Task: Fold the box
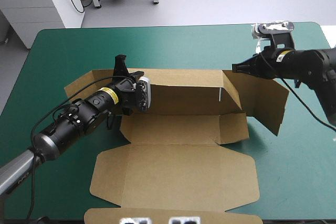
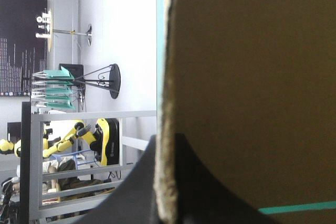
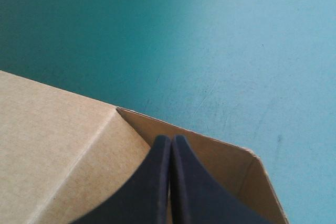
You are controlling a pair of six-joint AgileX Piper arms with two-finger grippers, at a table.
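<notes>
Left gripper (image 1: 122, 65), pinching the box (image 1: 173, 166): in its own wrist view (image 2: 167, 142) I see the raw board edge running up between the two black fingers, which are all but pressed together on it. The hold is at the left end of the far long wall (image 1: 184, 93). Right gripper (image 1: 236, 67), fingers pressed together in one point: its wrist view (image 3: 170, 139) shows nothing between them, and they hang just over the inner corner where the far wall meets the right end flap (image 1: 265, 103). Whether the tips touch the board I cannot tell. The box lies mid-table on the teal-green cover (image 1: 63, 51). The far wall is raised and the right end flap is lifted at an angle. The near panels (image 1: 178, 129) lie flat toward the robot, their small side tabs spread out, and the left end flap (image 1: 79, 85) is raised too, up off the cover. I judge the fold to be at an early-to-middle stage: one long wall is up and one corner is started. The end flaps are not tucked and no second long wall is raised. Relative to the grippers, the box spans the gap between them, one end of the far wall at each.
</notes>
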